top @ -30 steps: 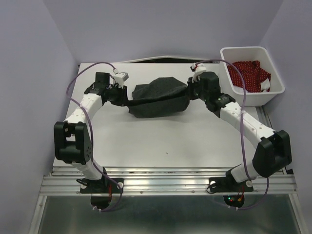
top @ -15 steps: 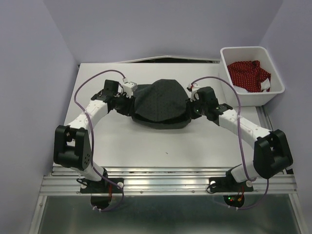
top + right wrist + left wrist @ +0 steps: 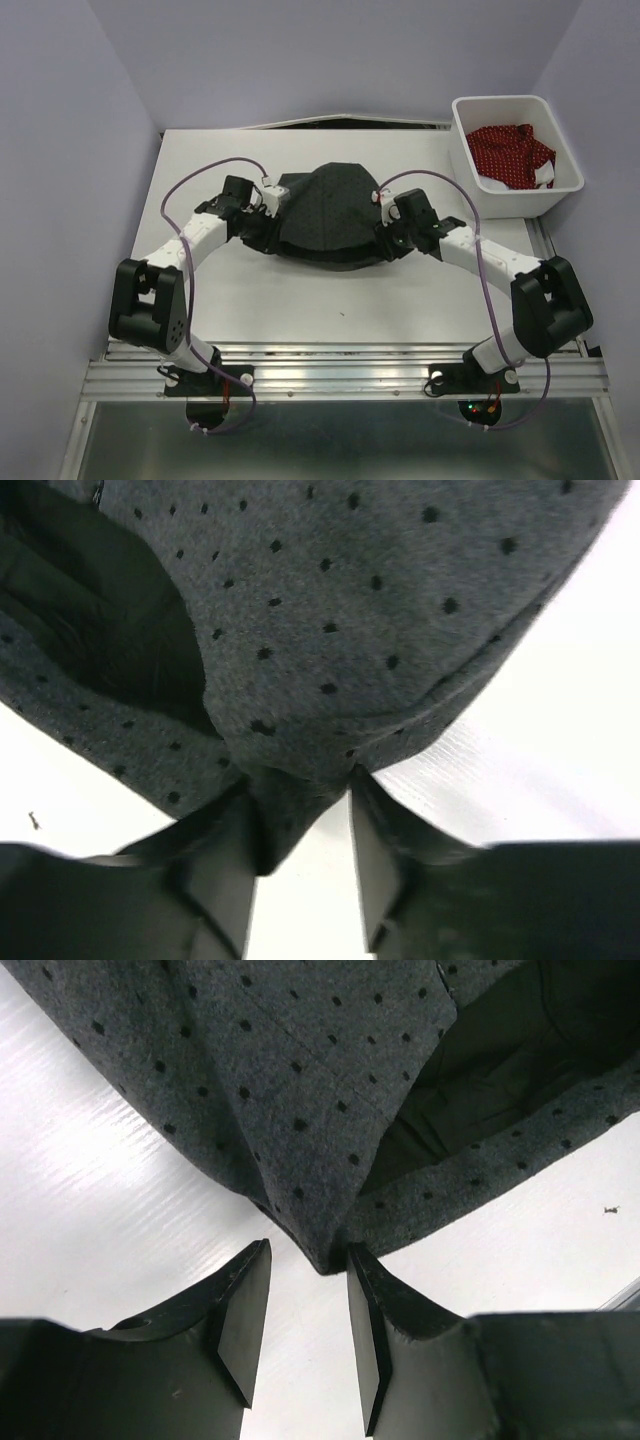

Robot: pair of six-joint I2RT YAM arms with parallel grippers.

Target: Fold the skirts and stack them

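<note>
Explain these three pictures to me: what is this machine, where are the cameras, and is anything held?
This is a robot: a left arm and a right arm bolted at the near edge of a table, each ending in a two-finger gripper. The wide picture looks down from above and behind; the close-ups come from a camera on each wrist. On it lies a dark dotted skirt, folded over. The left gripper and right gripper sit at its ends, fingers apart with a cloth corner between them: nothing is clamped. A red dotted skirt lies in the white bin, far right.
</note>
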